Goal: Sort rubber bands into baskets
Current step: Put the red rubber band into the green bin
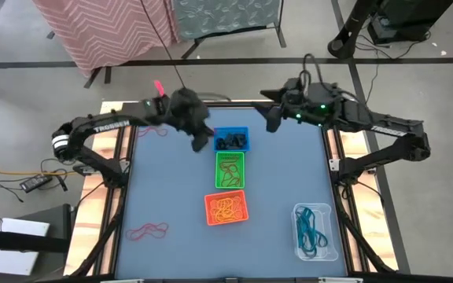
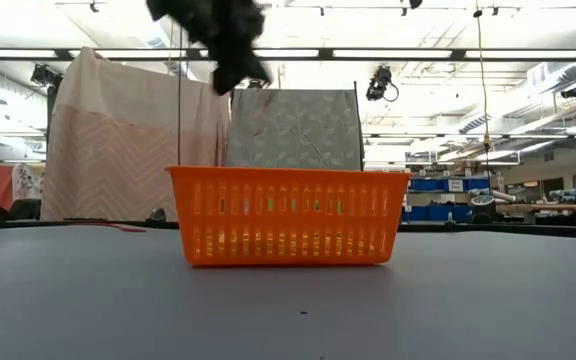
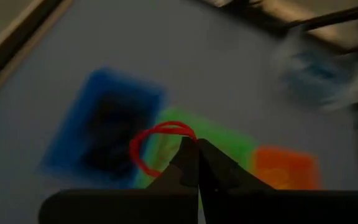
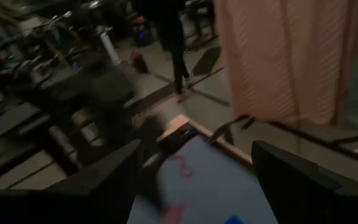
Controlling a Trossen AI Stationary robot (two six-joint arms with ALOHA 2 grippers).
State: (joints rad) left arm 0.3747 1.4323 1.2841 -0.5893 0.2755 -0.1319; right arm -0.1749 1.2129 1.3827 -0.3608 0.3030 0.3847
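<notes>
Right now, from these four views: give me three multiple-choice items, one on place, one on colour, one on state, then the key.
1. Where does the clear tub sit in the high view?
A. near right of the table
B. far left corner
C. between blue and green baskets

2. What colour is the rubber band in the left claw?
A. teal
B. red
C. black

3. How does the right claw stand?
A. shut on a band
B. open, holding nothing
C. shut, empty

Key: 1 A, the tub stands apart from the basket row, near right. 2 B, the left wrist view shows a red loop pinched. 3 B, its fingers are spread with nothing between.
</notes>
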